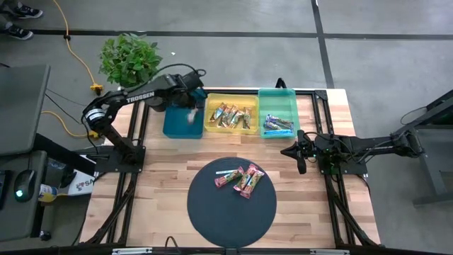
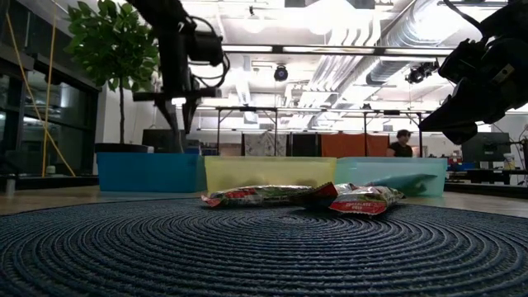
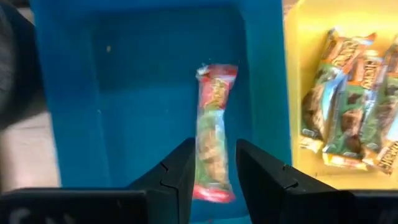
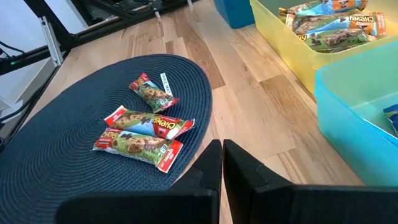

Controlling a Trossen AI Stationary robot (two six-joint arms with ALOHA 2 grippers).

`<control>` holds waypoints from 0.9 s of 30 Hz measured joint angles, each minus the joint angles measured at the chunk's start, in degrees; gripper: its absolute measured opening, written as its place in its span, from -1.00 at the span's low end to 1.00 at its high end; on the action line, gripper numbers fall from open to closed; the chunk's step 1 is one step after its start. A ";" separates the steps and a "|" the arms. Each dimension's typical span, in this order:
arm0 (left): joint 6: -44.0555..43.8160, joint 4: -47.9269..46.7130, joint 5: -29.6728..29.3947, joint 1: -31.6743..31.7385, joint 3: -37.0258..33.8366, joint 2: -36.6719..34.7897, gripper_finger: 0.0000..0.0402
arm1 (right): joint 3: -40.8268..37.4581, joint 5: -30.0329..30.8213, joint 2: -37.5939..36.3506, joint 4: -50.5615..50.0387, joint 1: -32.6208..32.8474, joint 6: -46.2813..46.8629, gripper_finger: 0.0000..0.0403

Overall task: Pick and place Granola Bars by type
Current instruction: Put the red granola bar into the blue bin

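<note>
Granola bars, sorted stock: three red-wrapped bars [image 1: 241,178] are lying close together on the dark round mat [image 1: 205,212], toward its 12 o'clock edge; orange-and-green-wrapped bars [image 1: 231,117] are sitting heaped in the yellow tray [image 1: 212,129] at the table's 12 o'clock side; blue-wrapped bars [image 1: 277,125] are resting in the teal tray [image 1: 287,97] just at the yellow tray's 3 o'clock; one more red-wrapped bar [image 3: 213,127] is hanging lengthwise over the blue tray [image 1: 173,127], at the yellow tray's 9 o'clock. Left gripper [image 3: 213,177] is hovering above the blue tray, its two fingers pinching the lower end of that red-wrapped bar. Right gripper [image 4: 222,163] is waiting over bare wood at the mat's 3 o'clock side, fingers pressed together and carrying nothing. Potted plant [image 1: 129,59] is standing beyond the table's 11 o'clock corner.
</note>
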 joint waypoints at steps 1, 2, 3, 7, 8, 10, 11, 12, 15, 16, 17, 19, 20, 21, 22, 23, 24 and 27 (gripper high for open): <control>-0.44 1.05 0.28 0.02 -1.09 0.22 -0.45 | 0.00 0.00 0.00 0.00 -0.01 0.00 -1.00; -0.79 1.77 0.49 0.02 -2.16 0.46 -0.45 | 0.00 0.00 0.00 0.00 0.00 0.00 -1.00; -0.89 2.33 0.78 0.03 -3.31 0.56 -0.45 | 0.00 0.00 0.00 0.00 0.01 0.00 -1.00; -1.40 5.42 0.82 0.02 -6.92 0.57 -0.45 | 0.00 0.00 0.00 0.00 0.00 0.00 -1.00; -1.68 5.46 1.31 0.02 -7.48 0.57 -0.45 | 0.00 0.00 0.00 0.00 0.00 0.00 -1.00; -1.91 5.85 1.59 0.02 -7.93 0.57 -0.45 | 0.00 0.00 0.00 0.00 -0.02 0.00 -1.00; -1.89 5.91 1.61 0.02 -7.94 0.57 -0.45 | 0.00 0.00 0.00 0.00 -0.01 0.00 -1.00; -1.87 6.09 1.61 0.02 -7.94 0.57 -0.45 | 0.00 0.00 0.00 0.00 0.01 0.00 -1.00; -1.87 7.16 1.84 0.02 -7.94 0.57 -0.45 | 0.00 0.00 0.00 0.00 -0.02 0.00 -1.00; -1.82 7.29 2.08 0.02 -7.94 0.55 -0.45 | 0.00 0.00 0.00 0.00 0.00 0.00 -1.00; -1.82 7.57 2.37 0.02 -7.94 0.57 -0.45 | 0.00 0.00 0.00 0.00 -0.01 0.00 -1.00; -1.80 7.93 2.91 0.02 -7.94 0.56 -0.45 | 0.00 0.00 0.00 0.00 0.01 0.00 -1.00; -1.80 7.92 2.99 0.02 -7.94 0.57 -0.45 | 0.00 0.00 0.00 0.00 0.01 0.00 -1.00; -1.80 7.92 3.07 0.02 -7.94 0.57 -0.45 | 0.00 0.00 0.00 0.00 0.00 0.00 -1.00; -1.78 7.94 3.09 0.00 -7.94 0.55 -0.45 | 0.00 0.00 0.00 0.00 0.01 0.00 -1.00; -1.80 7.95 3.25 0.00 -7.94 0.56 -0.45 | 0.00 0.00 0.00 0.00 0.01 0.00 -1.00; -1.78 7.95 3.36 0.02 -7.94 0.55 -0.45 | 0.00 0.00 -0.01 0.00 -0.02 0.00 -1.00; -1.76 7.90 3.91 0.02 -7.94 0.55 -0.45 | 0.00 0.00 0.00 0.00 -0.02 0.00 -1.00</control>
